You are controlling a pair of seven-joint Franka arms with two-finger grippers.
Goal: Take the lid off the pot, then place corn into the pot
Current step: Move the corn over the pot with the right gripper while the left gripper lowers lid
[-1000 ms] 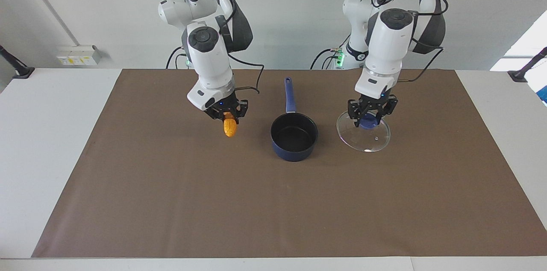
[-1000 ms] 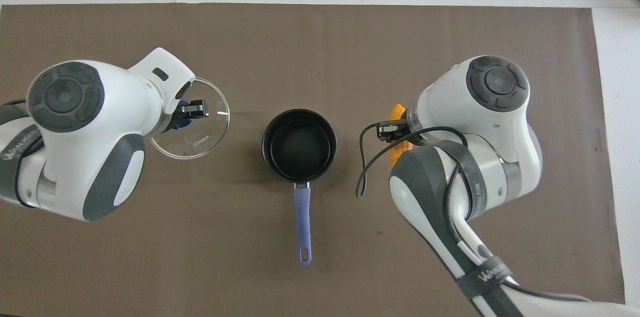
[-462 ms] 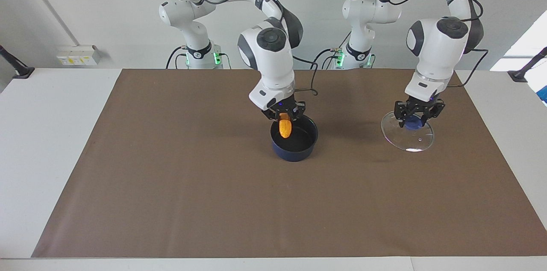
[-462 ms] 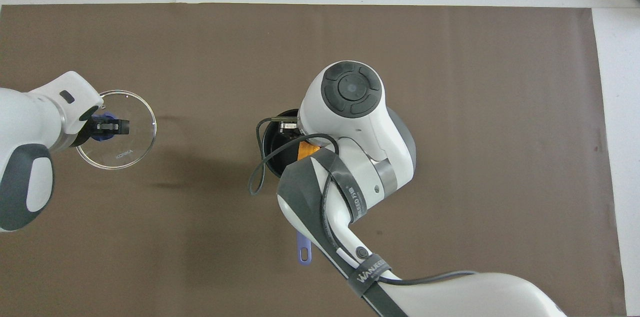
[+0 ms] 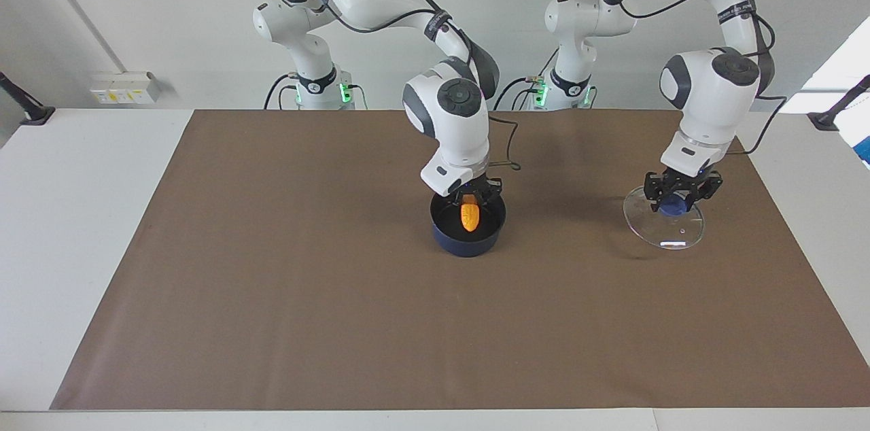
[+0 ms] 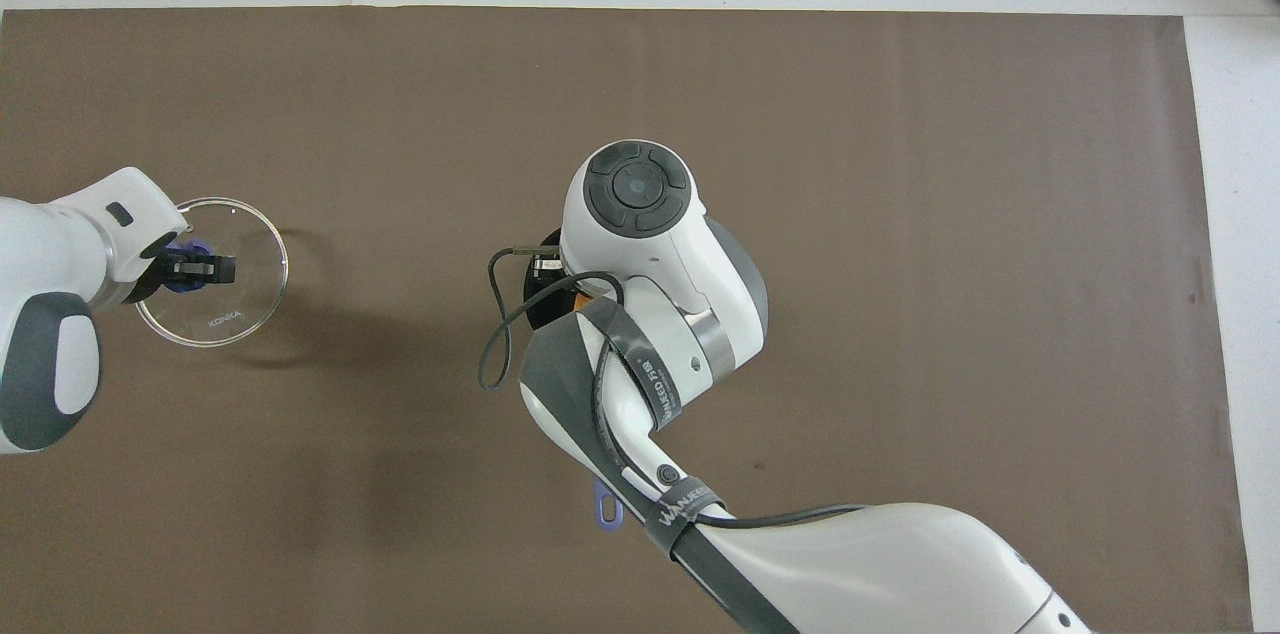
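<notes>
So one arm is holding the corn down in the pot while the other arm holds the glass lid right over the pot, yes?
Not quite. The lid is not over the pot; the left tool holds it by its blue knob off toward the left arm's end of the table. The right tool does hold the corn in the pot. The facing view shows it.
</notes>
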